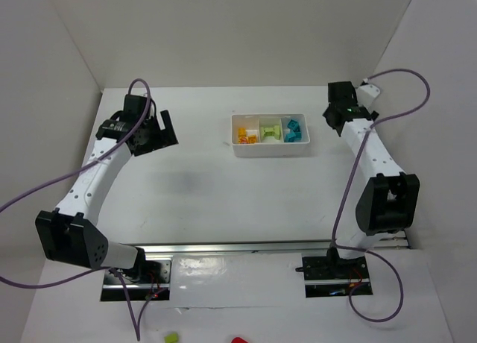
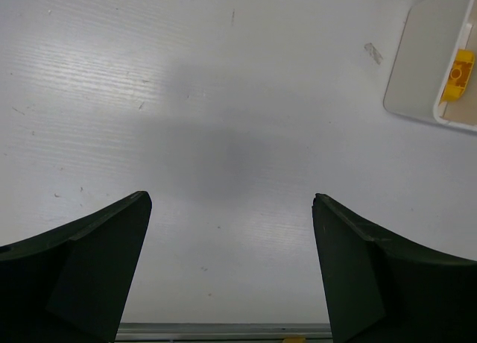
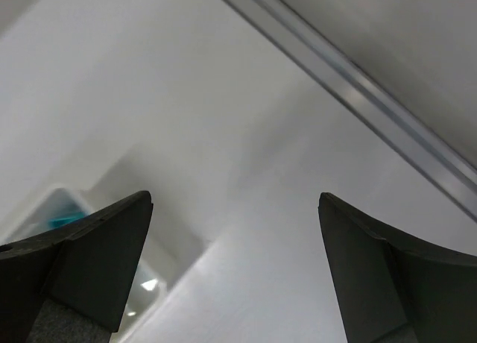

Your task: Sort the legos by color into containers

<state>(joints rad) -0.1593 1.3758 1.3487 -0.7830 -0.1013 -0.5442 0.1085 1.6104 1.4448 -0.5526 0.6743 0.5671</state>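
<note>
Legos [image 1: 270, 133] lie all inside the white tray [image 1: 270, 151], which stands on the far half of the white surface [image 1: 223, 201], between the two arms. The tray has three compartments in one row. The left compartment [image 1: 247, 136] holds the orange-yellow bricks, the middle compartment [image 1: 270, 131] holds the lime green ones, and the right compartment [image 1: 294, 129] holds the cyan-blue ones. I see no brick on the surface outside the tray.

The left arm [image 1: 97, 171] reaches forward on the left side, and the left jaws are well apart from the tray, to its left. In the left wrist view both fingers [image 2: 104, 268] stand wide apart with only bare surface between them; they hold nothing. At the top right corner of that view a corner of the tray [image 2: 417, 67] shows, with one yellow brick [image 2: 457, 74] in it.

The right arm [image 1: 373, 153] reaches forward on the right side, and the right jaws are near the right end of the tray but do not touch it. In the right wrist view the fingers [image 3: 97, 261] are also fully spread and empty. A small cyan patch [image 3: 68, 221] shows at the lower left there, blurred.

Purple cables [image 1: 402, 78] loop from both arms. At the bottom edge of the top view, in front of the arm bases, lie a small green piece [image 1: 171, 337] and a red piece [image 1: 238, 341]; I cannot tell what they are.
</note>
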